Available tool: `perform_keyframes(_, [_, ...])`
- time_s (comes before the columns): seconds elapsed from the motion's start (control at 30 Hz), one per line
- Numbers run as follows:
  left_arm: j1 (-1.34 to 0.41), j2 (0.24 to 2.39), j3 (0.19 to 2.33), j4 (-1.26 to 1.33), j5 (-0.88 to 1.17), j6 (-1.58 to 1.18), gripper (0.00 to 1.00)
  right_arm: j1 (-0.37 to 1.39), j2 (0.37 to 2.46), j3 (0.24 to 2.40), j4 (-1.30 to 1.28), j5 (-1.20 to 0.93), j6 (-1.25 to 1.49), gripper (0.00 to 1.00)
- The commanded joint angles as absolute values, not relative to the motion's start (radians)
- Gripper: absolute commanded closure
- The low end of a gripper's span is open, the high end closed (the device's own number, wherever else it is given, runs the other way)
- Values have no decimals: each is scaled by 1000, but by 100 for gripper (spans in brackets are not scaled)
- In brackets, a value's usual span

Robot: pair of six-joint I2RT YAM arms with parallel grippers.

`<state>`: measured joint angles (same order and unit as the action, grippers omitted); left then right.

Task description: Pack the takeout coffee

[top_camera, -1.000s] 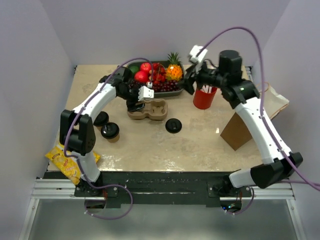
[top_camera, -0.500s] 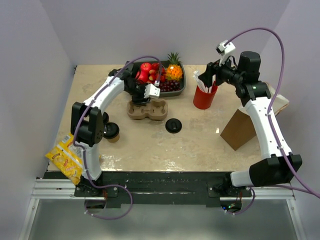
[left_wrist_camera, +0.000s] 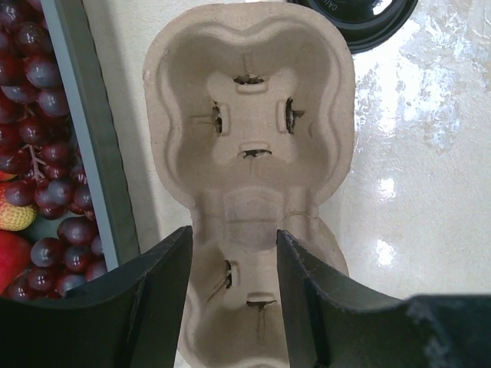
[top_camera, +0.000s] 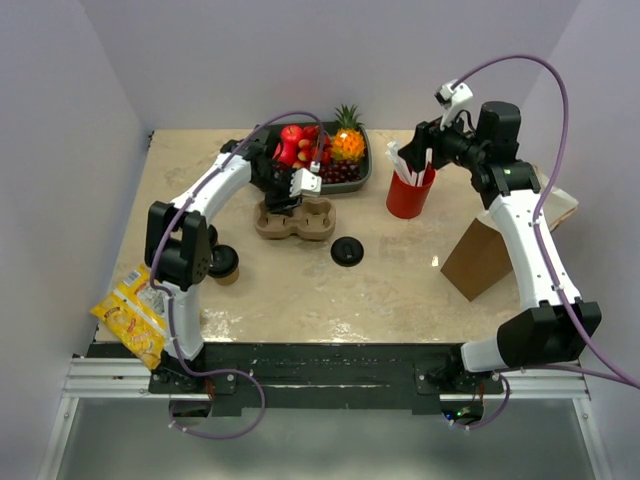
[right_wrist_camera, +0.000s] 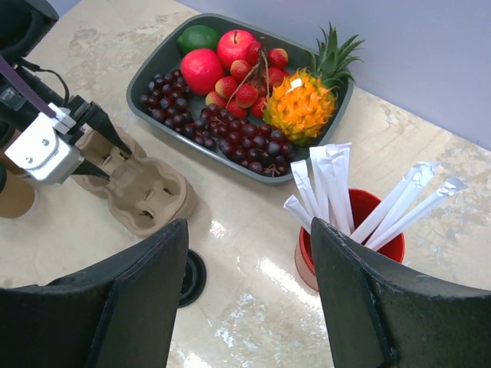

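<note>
Two arms here, and both claws are open. The left gripper [left_wrist_camera: 232,236] is down low over the cardboard cup carrier [left_wrist_camera: 249,115]. Its jaws are spread to a medium gap, and the carrier's narrow waist sits between the fingers [left_wrist_camera: 153,299]. I honestly can't tell from the wrist view whether they're touching the cardboard.

The coffee cup [top_camera: 222,262] has its black lid on. It stands on the table [top_camera: 400,290] off to the left, right beside the left arm [top_camera: 190,215]. It's near the carrier but not touching it, and well apart from both claws. A separate black lid [top_camera: 347,250] lies flat on the table just in front of the carrier's right end.

The right gripper [right_wrist_camera: 249,230] hangs up in the air with its jaws wide and nothing between them. It looks down toward the red cup [right_wrist_camera: 349,238] stuffed with wrapped white straws [right_wrist_camera: 330,180].

Behind the carrier is a dark tray [right_wrist_camera: 163,63] of fruit, including grapes [right_wrist_camera: 222,142] and a little pineapple [right_wrist_camera: 303,103]. A brown paper bag [top_camera: 478,258] stands on the right side. A yellow snack packet [top_camera: 130,318] sits at the front-left corner.
</note>
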<state>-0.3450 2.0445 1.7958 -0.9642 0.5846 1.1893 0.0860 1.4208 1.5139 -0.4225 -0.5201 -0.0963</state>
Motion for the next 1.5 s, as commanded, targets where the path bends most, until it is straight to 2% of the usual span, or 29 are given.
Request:
perform_keyframes(0.0, [-353, 2062, 1813, -950, 597, 1172, 47, 75, 1414, 1513, -373, -548, -75, 32])
perform_keyframes(0.7, [-367, 2103, 1832, -997, 604, 1149, 46, 58, 1414, 1485, -353, -560, -55, 32])
perform_keyframes(0.97, [-368, 2103, 1842, -985, 597, 1135, 53, 58, 1416, 1482, -345, -565, -46, 32])
perform_keyframes(1.2, [-367, 2057, 1867, -994, 601, 1108, 66, 55, 1407, 1479, -347, -560, -45, 32])
perform_keyframes(1.47, [-362, 1945, 1867, -963, 623, 1020, 67, 54, 1410, 1519, -367, -564, -52, 32])
